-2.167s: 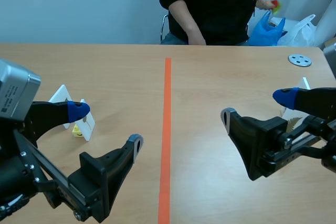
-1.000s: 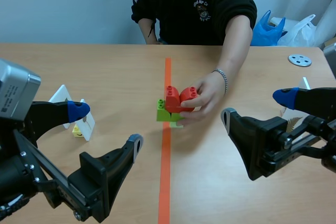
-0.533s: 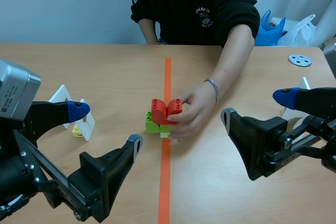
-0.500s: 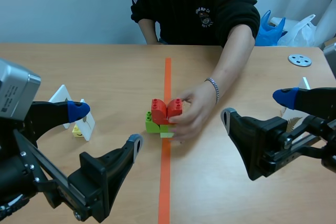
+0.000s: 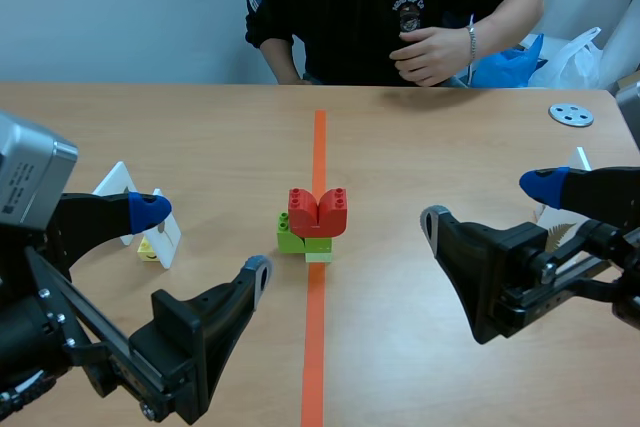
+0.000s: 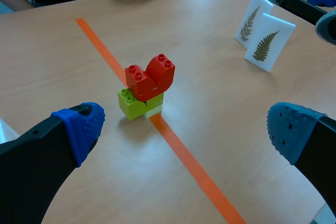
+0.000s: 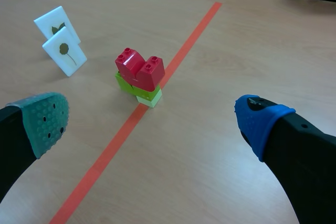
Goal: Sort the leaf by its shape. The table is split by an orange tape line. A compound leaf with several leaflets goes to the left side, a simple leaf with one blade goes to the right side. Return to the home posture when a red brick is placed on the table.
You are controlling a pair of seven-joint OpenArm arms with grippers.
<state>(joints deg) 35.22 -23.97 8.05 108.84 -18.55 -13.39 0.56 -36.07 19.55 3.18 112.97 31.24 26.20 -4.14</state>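
Observation:
A small stack of red bricks on green bricks stands on the orange tape line at mid-table, also seen in the left wrist view and the right wrist view. Two white cards with simple leaves stand on the table's left side. Two cards with fern-like compound leaves stand on the right side, mostly hidden behind my right arm in the scene view. My left gripper and right gripper are both open and hold nothing, low on either side of the bricks.
A person sits across the table with a hand raised at the chest. A round metal disc lies at the far right. A blue bag sits behind the table edge.
The person's hand set the red and green brick stack on the tape line, nudged it slightly nearer, then let go and withdrew to the chest. Neither arm has moved.

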